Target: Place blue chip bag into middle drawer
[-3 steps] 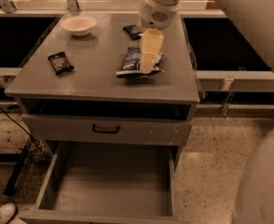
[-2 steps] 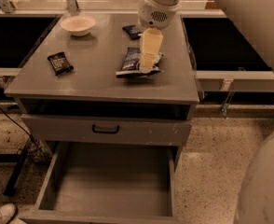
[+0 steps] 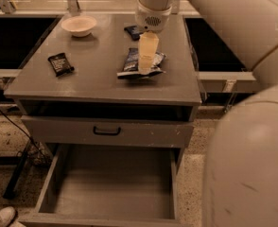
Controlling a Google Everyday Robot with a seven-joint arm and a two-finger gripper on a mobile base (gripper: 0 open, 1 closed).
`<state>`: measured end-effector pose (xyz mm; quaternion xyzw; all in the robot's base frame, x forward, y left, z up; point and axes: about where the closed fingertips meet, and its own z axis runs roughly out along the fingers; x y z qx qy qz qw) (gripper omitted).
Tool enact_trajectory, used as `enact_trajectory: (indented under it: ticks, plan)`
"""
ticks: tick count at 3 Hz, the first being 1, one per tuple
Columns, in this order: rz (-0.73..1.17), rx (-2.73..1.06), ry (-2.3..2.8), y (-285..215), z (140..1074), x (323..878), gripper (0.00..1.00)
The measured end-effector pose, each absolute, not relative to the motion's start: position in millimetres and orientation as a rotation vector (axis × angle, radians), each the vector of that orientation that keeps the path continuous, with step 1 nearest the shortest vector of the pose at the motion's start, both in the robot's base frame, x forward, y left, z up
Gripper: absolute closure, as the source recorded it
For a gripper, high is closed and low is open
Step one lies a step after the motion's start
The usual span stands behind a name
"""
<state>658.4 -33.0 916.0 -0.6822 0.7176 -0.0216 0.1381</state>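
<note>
Gripper [image 3: 146, 70] edged slightly sideways, tip over the blue chip bag [image 3: 128, 63]; it was open and empty. Bag lay on the cabinet top [image 3: 99, 77], above the open middle drawer [image 3: 113, 188].

We record one change. The gripper [image 3: 145, 69] and its wrist now sit slightly further left in the camera view, with the gripper's tip above the middle of the blue chip bag [image 3: 128, 63].
</note>
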Motion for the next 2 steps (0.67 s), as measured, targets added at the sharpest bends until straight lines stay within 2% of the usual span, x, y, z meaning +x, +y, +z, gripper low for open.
enact_trajectory:
  ticks: [2]
  plan:
    - [-0.108,-1.972,2.123,-27.8,898.1,685.1,0.00]
